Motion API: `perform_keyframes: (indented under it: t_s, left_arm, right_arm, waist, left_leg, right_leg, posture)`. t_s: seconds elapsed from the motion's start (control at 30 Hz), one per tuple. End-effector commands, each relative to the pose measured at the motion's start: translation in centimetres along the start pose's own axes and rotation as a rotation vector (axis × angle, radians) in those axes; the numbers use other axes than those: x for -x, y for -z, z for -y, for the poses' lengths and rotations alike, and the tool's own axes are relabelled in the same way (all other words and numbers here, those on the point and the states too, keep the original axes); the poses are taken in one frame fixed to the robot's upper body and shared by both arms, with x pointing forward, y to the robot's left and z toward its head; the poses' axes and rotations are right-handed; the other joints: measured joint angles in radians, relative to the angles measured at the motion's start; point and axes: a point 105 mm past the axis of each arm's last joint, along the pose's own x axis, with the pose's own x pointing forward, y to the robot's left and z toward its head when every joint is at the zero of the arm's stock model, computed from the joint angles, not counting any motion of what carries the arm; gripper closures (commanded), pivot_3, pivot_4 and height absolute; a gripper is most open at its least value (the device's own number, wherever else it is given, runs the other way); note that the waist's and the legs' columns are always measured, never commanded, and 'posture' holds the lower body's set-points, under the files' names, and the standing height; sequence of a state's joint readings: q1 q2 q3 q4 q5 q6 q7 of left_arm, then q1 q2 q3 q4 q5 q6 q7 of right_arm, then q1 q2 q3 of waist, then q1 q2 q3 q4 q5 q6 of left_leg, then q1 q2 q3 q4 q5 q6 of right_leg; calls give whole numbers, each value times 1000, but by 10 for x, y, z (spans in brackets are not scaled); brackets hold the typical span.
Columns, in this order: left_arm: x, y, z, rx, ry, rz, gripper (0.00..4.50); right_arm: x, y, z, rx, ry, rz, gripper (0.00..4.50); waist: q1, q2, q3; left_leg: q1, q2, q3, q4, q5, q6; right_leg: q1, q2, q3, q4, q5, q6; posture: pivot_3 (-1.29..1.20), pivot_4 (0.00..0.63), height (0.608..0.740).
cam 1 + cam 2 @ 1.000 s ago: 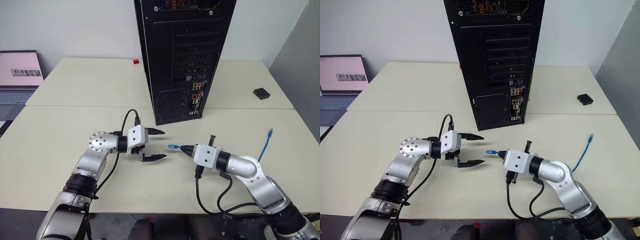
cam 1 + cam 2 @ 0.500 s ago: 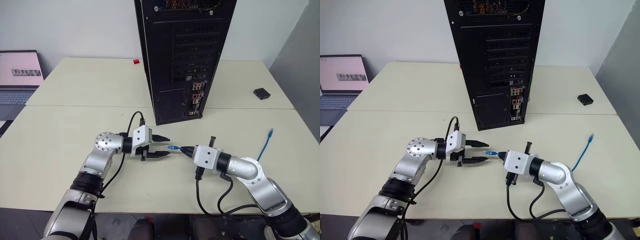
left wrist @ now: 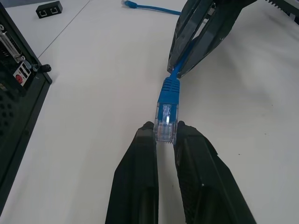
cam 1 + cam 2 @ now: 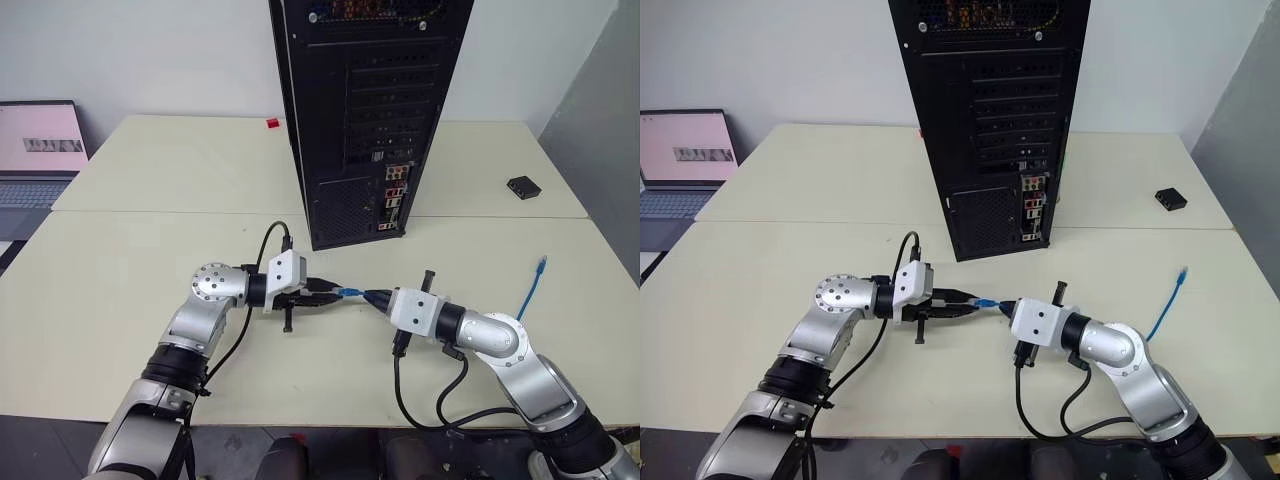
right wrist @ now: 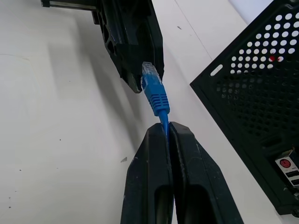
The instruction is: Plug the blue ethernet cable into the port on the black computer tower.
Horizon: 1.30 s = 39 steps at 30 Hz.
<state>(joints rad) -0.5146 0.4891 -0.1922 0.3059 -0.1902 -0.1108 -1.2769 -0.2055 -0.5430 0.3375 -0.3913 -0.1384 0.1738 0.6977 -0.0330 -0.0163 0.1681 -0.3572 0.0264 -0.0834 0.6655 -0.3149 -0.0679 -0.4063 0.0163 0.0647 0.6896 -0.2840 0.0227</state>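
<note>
Cable [image 3: 168, 95] is what both my hands have hold of, low over the worktop [image 4: 120, 270] in front of the tower [image 4: 365, 110]. Going down in size: the worktop is pale, two slabs pushed together, with the tower standing upright on the far one, its rear panel facing me. The connector cluster with the port [image 4: 393, 197] sits low on that panel, beside a mesh vent. A laptop [image 4: 35, 150] lies open at the far left edge. A small black box [image 4: 522, 186] rests well off to the right of the tower.

My left hand [image 4: 325, 296] points toward the right one, its fingers [image 3: 135, 177] pressed onto the sides of the clear plug [image 3: 166, 123] at the cable's near end. My right hand [image 4: 372, 297] faces it, fingers squeezed together on the blue cord just behind the plug's boot. The two hands nearly meet tip to tip, with the plug bridging them, well short of the port. From the right hand the rest of the cord trails off to the right across the worktop, its other plug [image 4: 541, 264] lying free near the right edge.
</note>
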Motion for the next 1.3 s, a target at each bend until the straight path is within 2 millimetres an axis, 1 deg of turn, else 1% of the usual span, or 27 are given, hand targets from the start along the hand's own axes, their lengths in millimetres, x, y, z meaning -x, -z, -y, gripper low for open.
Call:
perform_keyframes:
  t_s: [0.03, 0.07, 0.1, 0.17, 0.27, 0.37, 0.43, 0.5, 0.53, 0.67, 0.87, 1.03, 1.3]
  left_arm:
    - [-3, -11, 2, -69, 14, 22, 4245]
    - [-3, -11, 2, -72, 16, 22, 4245]
    - [-4, -11, 3, -85, 23, 23, 4245]
    - [-5, -12, 4, -104, 32, 25, 4245]
    - [-7, -14, 5, -164, 43, 28, 4245]
    - [-7, -15, 1, -266, 27, 31, 4246]
    - [-6, -19, -2, -373, 5, 41, 4246]
    - [-6, -19, -2, -446, 2, 48, 4246]
    - [-6, -19, -2, -477, 0, 53, 4246]
    - [-4, -31, -1, -732, -70, 126, 4246]
    - [2, -39, -3, -900, -163, 174, 4246]
    - [2, -40, -6, -963, -198, 173, 4246]
    - [5, -39, -10, -989, -249, 159, 4246]
  right_arm:
    - [6, -13, -4, 2, -44, 46, 4010]
    - [7, -13, -5, -6, -56, 46, 3903]
    - [10, -14, -5, -24, -69, 46, 3627]
    - [15, -16, -5, -57, -87, 47, 3217]
    - [28, -24, 2, -200, -80, 83, 2616]
    - [38, -33, 20, -354, -15, 144, 2017]
    - [42, -35, 23, -461, -18, 176, 1586]
    - [44, -37, 23, -514, -29, 186, 1080]
    - [45, -37, 24, -547, -29, 193, 1059]
    - [40, -39, 24, -685, -65, 241, 1059]
    - [27, -39, 30, -771, -107, 273, 1059]
    - [21, -37, 31, -823, -160, 281, 1059]
    - [14, -36, 31, -845, -194, 278, 1059]
  waist:
    - [0, 0, 0]
    - [0, 0, 0]
    - [0, 0, 0]
    - [0, 0, 0]
    - [1, 0, 0]
    - [1, 0, 0]
    - [1, 0, 0]
    - [2, 0, 0]
    - [2, 0, 0]
    - [1, 0, 0]
    - [0, 0, 0]
    - [1, 0, 0]
    - [1, 0, 0]
  left_leg:
    - [0, 0, 0, 0, 0, 0]
    - [0, 0, 0, 0, 0, 0]
    - [0, 0, 0, 0, 0, 0]
    - [0, 0, 0, 0, 0, 0]
    - [0, 0, 0, 0, 0, 0]
    - [0, 0, 0, 0, 0, 0]
    - [0, 0, -1, 0, 0, 0]
    - [0, 0, -1, 0, 0, 0]
    - [0, 0, -1, 0, 0, 0]
    - [0, 0, -1, 0, 0, 0]
    - [0, 0, 0, 0, 0, 0]
    - [0, 0, -1, 0, 0, 0]
    - [0, 0, -1, 0, 0, 0]
  right_leg:
    - [0, 0, 0, 0, 0, 0]
    - [0, 0, 0, 0, 0, 0]
    - [0, 0, 0, 0, 0, 0]
    - [0, 0, 0, 0, 0, 0]
    - [0, 0, 0, 0, 0, 0]
    - [0, 0, 0, 0, 0, 0]
    - [0, 0, 0, 0, 0, 0]
    - [0, 0, 0, 0, 0, 0]
    - [1, 0, 0, 0, 0, 0]
    - [1, 0, 0, -1, 0, 0]
    - [1, 0, 0, 0, 0, 0]
    - [1, 0, -1, 0, 0, 0]
    - [0, -1, -2, 0, 0, 0]
  posture:
    - [0, 150, 740]
    - [0, 150, 740]
    - [0, 150, 740]
    - [0, 150, 740]
    - [0, 150, 740]
    - [0, 150, 740]
    - [0, 150, 740]
    - [0, 150, 740]
    - [0, 150, 740]
    - [0, 150, 740]
    - [0, 150, 740]
    - [0, 150, 740]
    - [0, 150, 740]
